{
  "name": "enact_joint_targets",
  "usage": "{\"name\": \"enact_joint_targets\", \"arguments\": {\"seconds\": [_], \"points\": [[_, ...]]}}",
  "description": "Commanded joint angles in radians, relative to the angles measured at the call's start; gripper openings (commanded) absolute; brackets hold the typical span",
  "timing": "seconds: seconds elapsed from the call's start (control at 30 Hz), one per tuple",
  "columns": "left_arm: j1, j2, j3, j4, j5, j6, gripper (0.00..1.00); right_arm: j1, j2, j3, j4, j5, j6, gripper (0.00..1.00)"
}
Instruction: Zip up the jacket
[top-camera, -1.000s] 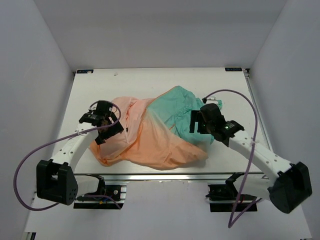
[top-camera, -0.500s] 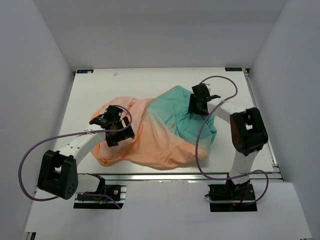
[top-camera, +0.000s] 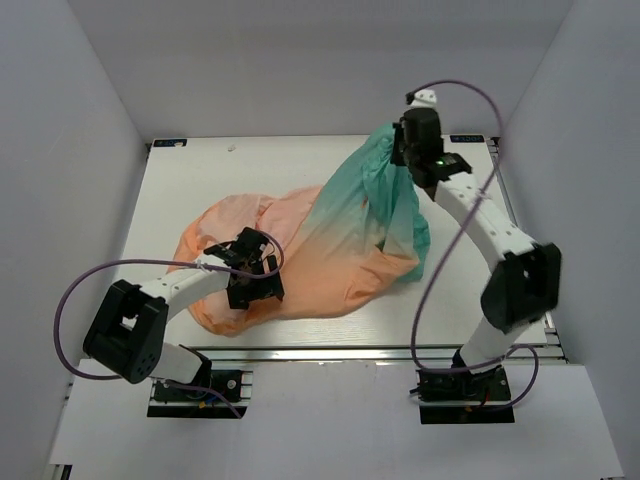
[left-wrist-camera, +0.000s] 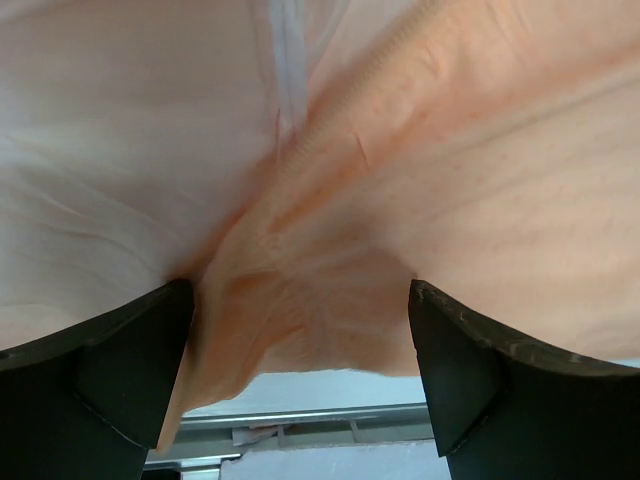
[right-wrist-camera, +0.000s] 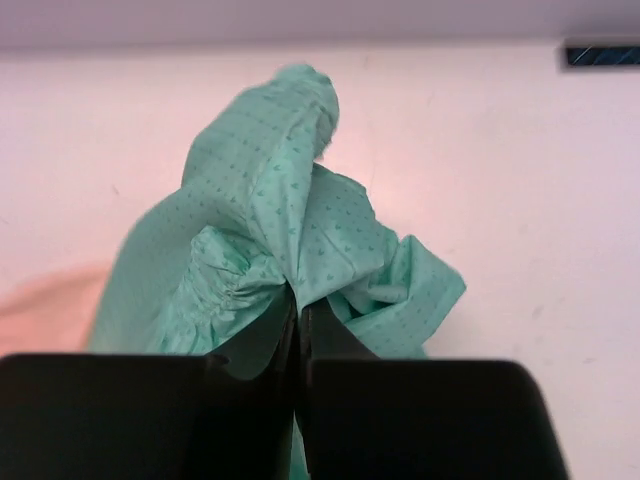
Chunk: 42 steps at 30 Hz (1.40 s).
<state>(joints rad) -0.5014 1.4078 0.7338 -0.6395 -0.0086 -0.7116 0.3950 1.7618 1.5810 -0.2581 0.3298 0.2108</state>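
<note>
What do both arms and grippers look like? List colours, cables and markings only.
The left arm and right arm have white links, black joint housings and a looping purple cable each. The left gripper and right gripper are black with broad, matte fingers. A green light glows on the right wrist.

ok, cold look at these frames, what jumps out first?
The jacket, its teal end pinched in the shut right gripper and held up off the table at the far right. Its peach half lies rumpled at the near left, with the left gripper open and straddling a fold of it.
</note>
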Motion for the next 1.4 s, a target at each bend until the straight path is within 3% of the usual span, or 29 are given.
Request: {"name": "enact_joint_targets", "arguments": {"seconds": [0.0,0.23,0.3,0.43,0.47,0.67,0.83,1.0,1.17,1.37], "points": [[0.000,-0.032,-0.046,0.032,-0.010,-0.008,0.98,0.001,-0.208,-0.019,0.002,0.119,-0.047,0.00],[0.000,-0.082,-0.071,-0.020,0.004,0.006,0.98,-0.051,-0.552,-0.505,-0.424,0.282,0.362,0.00],[-0.002,-0.108,-0.073,-0.054,0.036,0.020,0.98,-0.096,-0.610,-0.648,-0.463,0.285,0.375,0.03],[-0.003,-0.217,-0.059,-0.103,0.091,0.020,0.98,-0.154,-0.657,-0.716,-0.434,0.275,0.366,0.43],[-0.003,-0.233,-0.059,-0.139,0.085,0.020,0.98,-0.157,-0.650,-0.705,-0.423,0.264,0.355,0.60],[-0.002,-0.306,0.099,-0.242,-0.049,-0.026,0.98,-0.154,-0.596,-0.555,-0.294,0.094,0.199,0.88],[0.029,-0.173,0.261,-0.258,-0.238,-0.092,0.98,-0.096,-0.572,-0.536,-0.158,-0.142,0.082,0.89],[0.234,0.092,0.491,-0.241,-0.252,-0.071,0.98,0.021,-0.526,-0.599,-0.090,-0.235,0.058,0.89],[0.291,0.296,0.714,-0.091,-0.219,0.159,0.98,0.033,-0.483,-0.708,-0.053,-0.285,0.071,0.89],[0.300,0.598,0.973,-0.046,-0.215,0.441,0.98,0.033,-0.463,-0.763,-0.050,-0.262,0.065,0.89]]}}
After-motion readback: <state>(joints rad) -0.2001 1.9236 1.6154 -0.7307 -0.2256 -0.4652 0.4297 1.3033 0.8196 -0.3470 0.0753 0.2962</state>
